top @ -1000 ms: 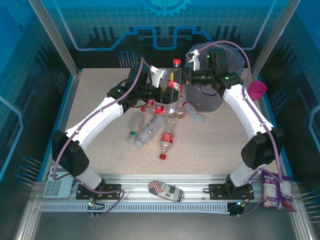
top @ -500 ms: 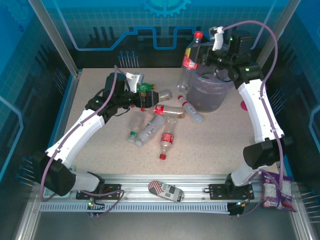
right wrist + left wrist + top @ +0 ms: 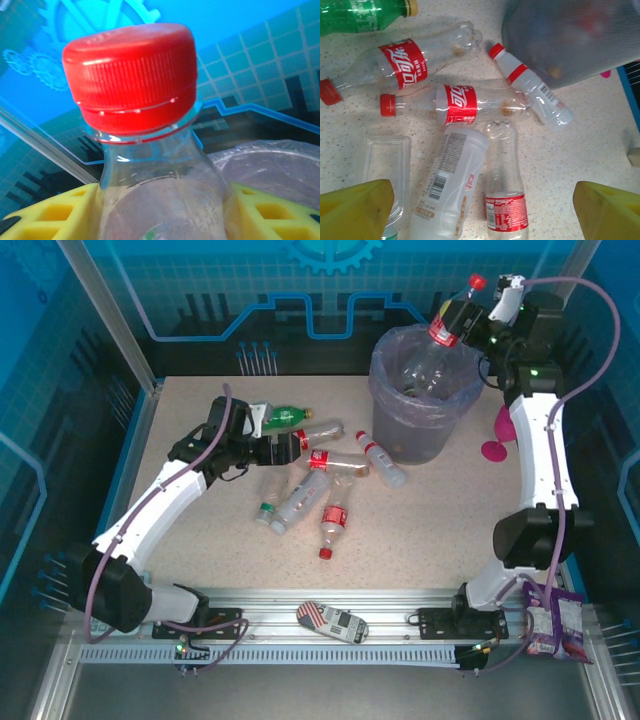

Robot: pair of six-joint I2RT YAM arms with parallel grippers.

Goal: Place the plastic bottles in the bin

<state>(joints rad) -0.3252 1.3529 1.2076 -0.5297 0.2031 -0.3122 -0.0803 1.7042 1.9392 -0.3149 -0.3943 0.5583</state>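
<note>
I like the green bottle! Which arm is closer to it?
Left. The left fingers are near the green bottle; the right fingers are far off, holding a bottle over the bin.

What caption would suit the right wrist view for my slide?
Right pincer clamps a red-capped bottle below the neck, the bag-lined bin just behind.
</note>
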